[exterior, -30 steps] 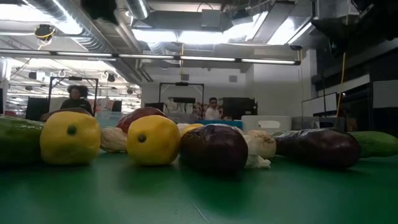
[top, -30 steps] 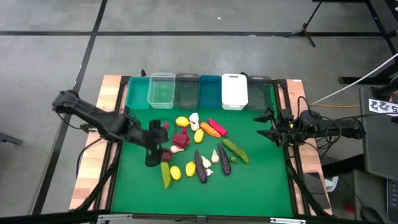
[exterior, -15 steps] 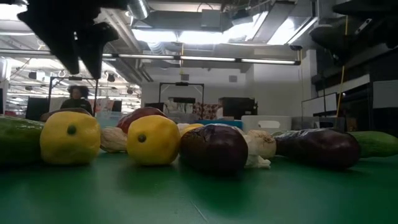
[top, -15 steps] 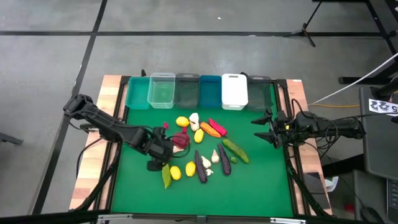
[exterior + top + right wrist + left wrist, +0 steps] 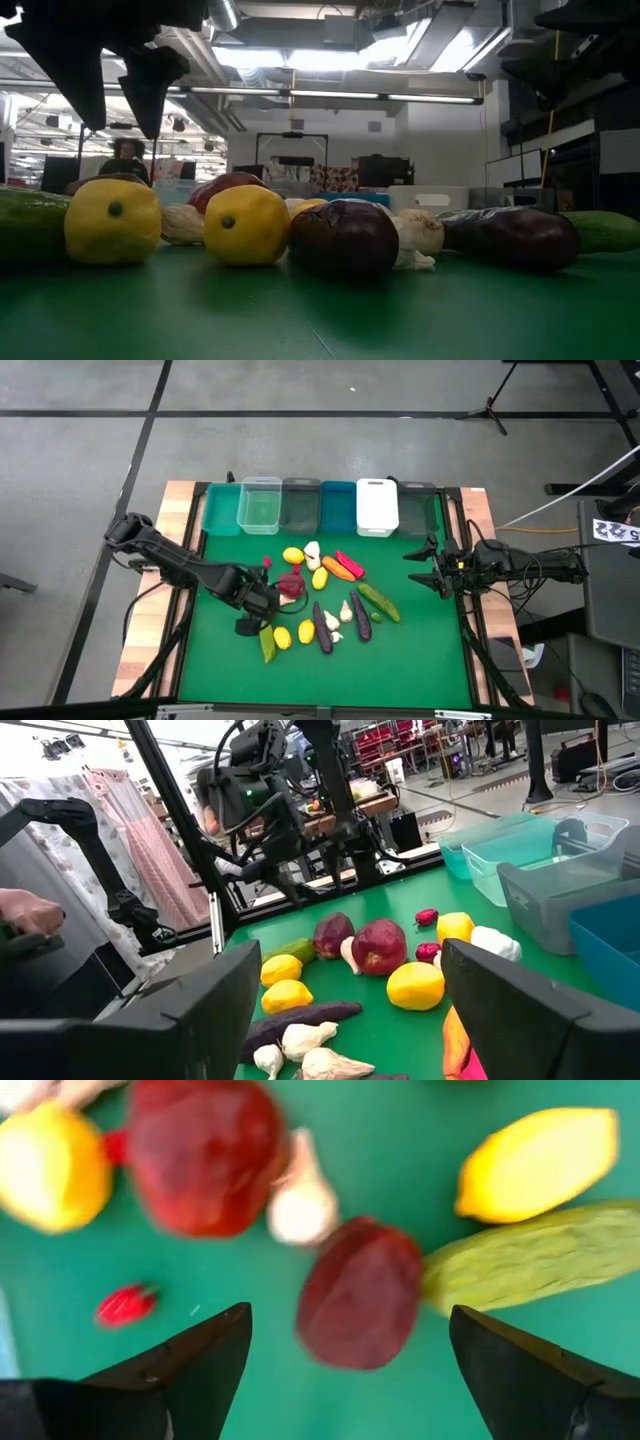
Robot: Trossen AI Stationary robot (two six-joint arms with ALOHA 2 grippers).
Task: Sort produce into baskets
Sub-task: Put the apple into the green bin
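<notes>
No readable writing on produce (image 5: 322, 600) or baskets (image 5: 320, 507).

The table (image 5: 420, 660) wears a smooth, matt green mat, edged with pale bare wood. The baskets (image 5: 320, 506) look like plastic: one clear (image 5: 259, 506) and glassy, one opaque white (image 5: 377, 506), the others tinted and translucent. The lemons (image 5: 246, 224) have a faintly dimpled, satin skin (soft highlights only), while the beet (image 5: 343, 237) looks dull and slightly wrinkled. The floor (image 5: 300, 450) is smooth grey concrete.
</notes>
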